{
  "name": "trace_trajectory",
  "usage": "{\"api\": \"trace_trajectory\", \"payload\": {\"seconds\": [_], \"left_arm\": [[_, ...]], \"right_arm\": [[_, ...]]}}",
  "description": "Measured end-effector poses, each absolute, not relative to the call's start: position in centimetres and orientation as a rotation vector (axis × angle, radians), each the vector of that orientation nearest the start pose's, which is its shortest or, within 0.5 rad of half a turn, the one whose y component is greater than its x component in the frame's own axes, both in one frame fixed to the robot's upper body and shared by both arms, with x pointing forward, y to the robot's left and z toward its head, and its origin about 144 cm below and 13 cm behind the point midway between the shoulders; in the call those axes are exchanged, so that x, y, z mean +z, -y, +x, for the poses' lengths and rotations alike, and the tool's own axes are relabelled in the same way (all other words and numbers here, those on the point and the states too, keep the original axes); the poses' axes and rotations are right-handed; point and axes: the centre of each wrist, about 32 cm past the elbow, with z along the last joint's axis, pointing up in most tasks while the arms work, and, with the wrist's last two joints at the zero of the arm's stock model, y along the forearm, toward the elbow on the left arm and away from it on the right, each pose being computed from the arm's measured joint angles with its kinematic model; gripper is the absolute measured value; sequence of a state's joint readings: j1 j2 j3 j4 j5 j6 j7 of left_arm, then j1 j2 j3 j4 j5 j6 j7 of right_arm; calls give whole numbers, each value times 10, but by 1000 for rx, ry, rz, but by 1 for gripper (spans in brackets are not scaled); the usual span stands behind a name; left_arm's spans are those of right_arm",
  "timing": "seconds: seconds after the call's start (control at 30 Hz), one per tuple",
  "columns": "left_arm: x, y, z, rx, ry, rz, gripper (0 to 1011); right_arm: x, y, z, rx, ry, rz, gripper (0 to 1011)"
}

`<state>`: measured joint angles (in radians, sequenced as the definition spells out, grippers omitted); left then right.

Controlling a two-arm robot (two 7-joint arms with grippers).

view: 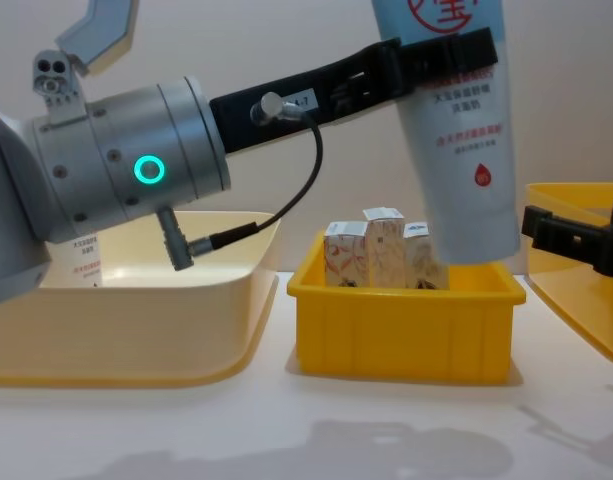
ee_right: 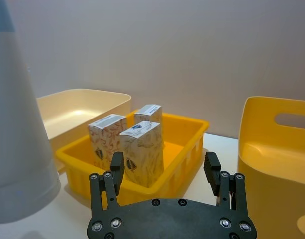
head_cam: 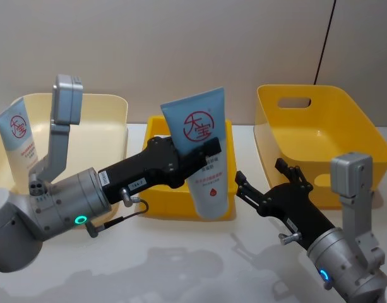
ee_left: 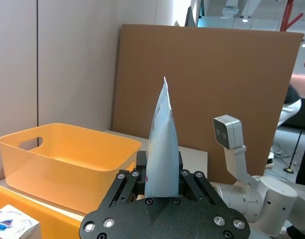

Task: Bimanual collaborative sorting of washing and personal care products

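Head view first: we've got the left pincer [head_cam: 196,154] clenched across the middle of a pale-blue tube [head_cam: 194,117], with the fingers pressed flat on both faces. The tube is held off the bench [head_cam: 180,265], crimped end up and cap end down, leaning a bit. Right below that pincer sits the small yellow bin [head_cam: 168,203]. We can't tell whether the cap hangs over the bin or just in front of it.

Three little white cartons [view: 381,250] with the orange swirl print stand upright in that bin, packed side by side under the left pincer. A second tube [head_cam: 17,142] leans in the cream tray [head_cam: 111,104], well off to the left pincer's outer side.

The right pincer [head_cam: 257,172] is released, fingers spread wide with nothing between them. It sits just beside the held tube, lower than the left pincer and not touching anything. The big yellow bin [head_cam: 319,132] is right behind it.

From the left wrist we see the tube edge-on, squeezed between the fingers [ee_left: 125,181].
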<state>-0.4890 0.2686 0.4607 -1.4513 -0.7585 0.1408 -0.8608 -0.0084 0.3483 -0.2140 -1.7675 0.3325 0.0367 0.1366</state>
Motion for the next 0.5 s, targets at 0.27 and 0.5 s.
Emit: {"api": "trace_trajectory", "payload": {"seconds": [0.27,0.5], "left_arm": [[1254,-172,558,218,-113,-298,283],[1252,-170,557,210,-117,-297,283]], "right_arm": [[1198,255,445,-1096,20,48,1001],[1207,282,435,-1041,-18,14,1001]]}}
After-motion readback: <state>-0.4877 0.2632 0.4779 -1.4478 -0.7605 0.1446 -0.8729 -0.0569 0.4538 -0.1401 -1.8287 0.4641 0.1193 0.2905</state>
